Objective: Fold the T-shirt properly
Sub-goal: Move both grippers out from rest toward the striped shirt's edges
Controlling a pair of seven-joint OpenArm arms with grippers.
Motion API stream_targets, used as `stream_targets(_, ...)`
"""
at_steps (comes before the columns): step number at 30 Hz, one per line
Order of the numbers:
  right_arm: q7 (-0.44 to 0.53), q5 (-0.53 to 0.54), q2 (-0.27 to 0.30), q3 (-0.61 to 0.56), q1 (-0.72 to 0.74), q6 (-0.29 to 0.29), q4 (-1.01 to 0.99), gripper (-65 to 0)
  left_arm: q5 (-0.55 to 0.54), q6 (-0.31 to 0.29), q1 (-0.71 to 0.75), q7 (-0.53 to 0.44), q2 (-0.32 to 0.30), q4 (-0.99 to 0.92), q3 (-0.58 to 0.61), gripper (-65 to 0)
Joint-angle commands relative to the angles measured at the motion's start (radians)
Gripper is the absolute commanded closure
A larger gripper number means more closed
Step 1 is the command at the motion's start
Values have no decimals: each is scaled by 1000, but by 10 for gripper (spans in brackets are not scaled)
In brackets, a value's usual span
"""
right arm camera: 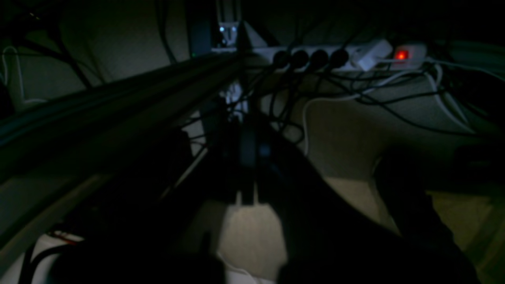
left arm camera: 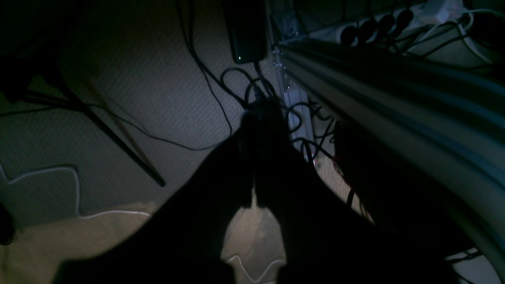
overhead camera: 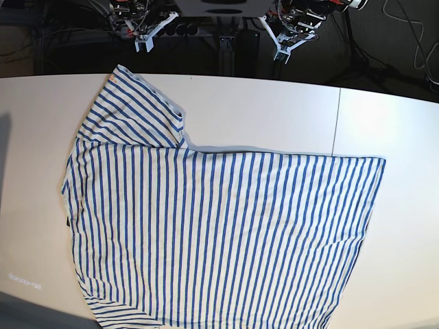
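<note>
The T-shirt (overhead camera: 219,233), white with thin blue stripes, lies spread flat on the white table (overhead camera: 260,110) in the base view. One short sleeve (overhead camera: 137,113) points to the far left, and a small dark label (overhead camera: 68,221) shows at the shirt's left edge. Its near edge runs off the bottom of the picture. Both arms hang behind the table's far edge, away from the cloth. My left gripper (overhead camera: 285,48) (left arm camera: 258,114) is shut and holds nothing. My right gripper (overhead camera: 144,42) (right arm camera: 248,146) is shut and empty too. Both wrist views are dark and look down at the floor.
Under the table, the wrist views show a carpeted floor with tangled cables, a power strip (left arm camera: 378,23) (right arm camera: 335,55) with a red lit switch (right arm camera: 401,54), and a metal frame rail (left arm camera: 394,98). A seam (overhead camera: 336,120) crosses the tabletop. Tripod legs (overhead camera: 363,55) stand behind it.
</note>
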Motion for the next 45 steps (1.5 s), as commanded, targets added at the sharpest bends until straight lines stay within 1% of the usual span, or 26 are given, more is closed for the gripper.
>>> stream_targets(1,12,1,8,4,-3,-52,6,0,1,-25,-2,-6,0,5,0,0)
stream_targets(2,11,1,8,4,-3,-52,6,0,1,-19,-3,-2,0,5,0,0)
stream_targets(3,12,1,8,4,-3,-52,6,0,1,6,-3,1,0,5,0,0)
stream_targets(5,12,1,8,4,-3,-52,6,0,2,87,-3,6,0,6,0,0)
stream_targets(6,12,2,8,4,-3,-52,6,0,2,104,-3,6,0,5,0,0)
stream_targets(11,12,2,8,4,-2,-52,7,0,2,103,-3,33,0,5,0,0)
stream_targets(17,11,13,8,4,-3,-51,7,0,2,102,-2,35,-1,14,0,0)
stream_targets(23,10,13,14,4,-21,-46,21,0,2,93,6,115,-32,55,0,0)
stream_targets(25,10,13,19,4,-36,-21,43,0,1,53,21,120,-50,84,-1,0)
stream_targets(27,10,22,28,4,-56,10,69,0,-2,-18,39,129,-71,120,-8,0)
stream_targets(30,10,77,47,4,-95,48,119,0,-23,-98,71,152,-99,180,-42,0)
stream_targets(32,10,106,60,4,-134,55,162,0,-34,-140,99,152,-118,221,-84,-1)
stream_targets(34,10,121,77,3,-174,69,208,0,-63,-148,134,152,-137,270,-142,-20)
stream_targets(36,10,147,100,3,-214,94,249,0,-71,-152,170,152,-151,325,-203,-23)
stream_targets(38,6,198,126,3,-254,108,294,0,-75,-198,205,160,-165,385,-252,-23)
stream_targets(40,-2,251,156,4,-297,121,346,0,-130,-262,242,190,-182,452,-285,-23)
stream_targets(41,-6,280,172,4,-320,130,376,0,-164,-285,262,208,-188,487,-298,-23)
stream_targets(43,-18,344,203,4,-370,154,444,0,-206,-314,302,227,-204,563,-315,-34)
stream_targets(45,-38,417,232,4,-424,182,525,0,-229,-323,341,228,-220,642,-321,-44)
